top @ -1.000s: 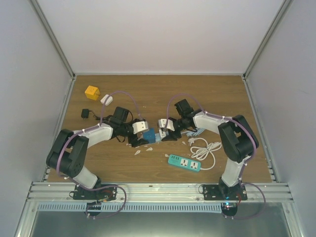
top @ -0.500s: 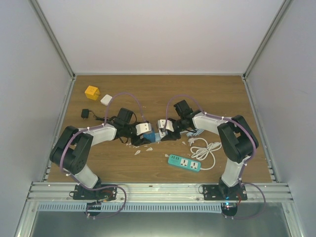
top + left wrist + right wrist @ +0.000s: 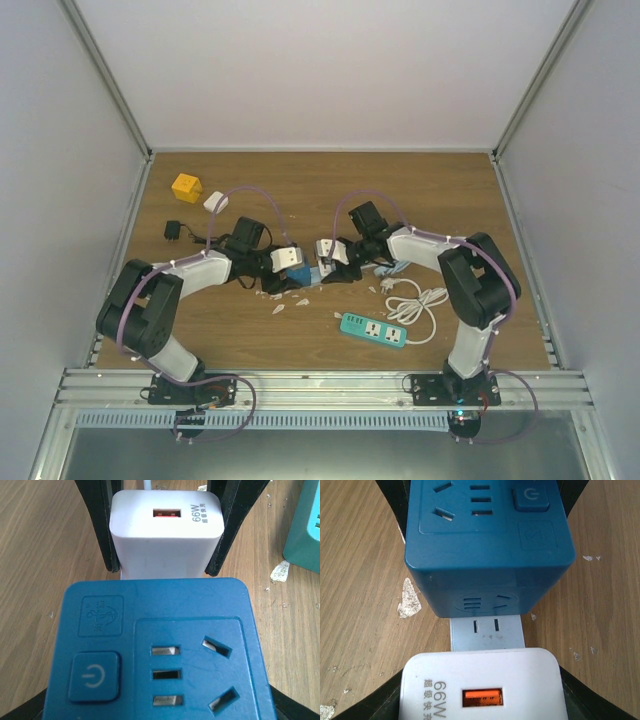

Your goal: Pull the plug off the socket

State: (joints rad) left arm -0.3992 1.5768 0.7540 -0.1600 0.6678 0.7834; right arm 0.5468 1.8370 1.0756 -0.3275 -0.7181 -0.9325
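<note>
A blue socket cube [image 3: 157,650] with a power button fills the near part of the left wrist view, and my left gripper [image 3: 291,267] is shut on it. A white 66W charger plug [image 3: 480,690] with an orange USB port sits in my right gripper [image 3: 326,260], whose black fingers [image 3: 102,525] are shut on its sides. A pale blue-grey piece with two slots [image 3: 487,630] lies between cube [image 3: 485,545] and charger. I cannot tell whether the pins are still in the socket. Both meet at the table's middle [image 3: 303,274].
A teal power strip [image 3: 374,329] with a coiled white cable [image 3: 425,298] lies front right. A yellow cube [image 3: 186,187], a white adapter [image 3: 215,201] and a black adapter [image 3: 173,230] sit at the back left. White scraps [image 3: 280,306] lie near the grippers.
The left arm shifted slightly right and back again. The right gripper edged a little to the left. Both grips have closed further.
</note>
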